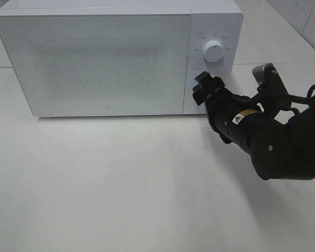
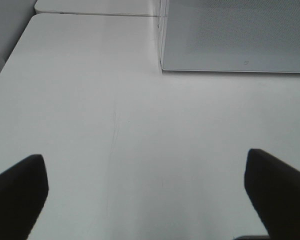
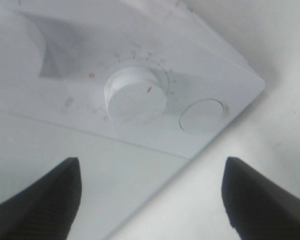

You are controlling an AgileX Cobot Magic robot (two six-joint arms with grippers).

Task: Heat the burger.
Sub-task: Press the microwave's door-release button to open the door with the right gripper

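The burger is hidden; it shows in no view. The white microwave [image 1: 100, 63] stands at the back of the table with its frosted door shut. My right gripper [image 1: 202, 86] is open and empty, right in front of the control panel below the upper knob [image 1: 214, 51]. In the right wrist view the right gripper [image 3: 150, 200] faces the lower knob [image 3: 136, 95] with a round button [image 3: 202, 115] beside it, not touching either. My left gripper [image 2: 149, 195] is open and empty, high over the bare table, off the microwave's front left corner [image 2: 162, 65].
The white table [image 1: 121, 184] spreads in front of the microwave. The right arm's dark body [image 1: 273, 142] lies over the table's right side. A seam between table sections runs behind the microwave's left end [image 2: 90, 13].
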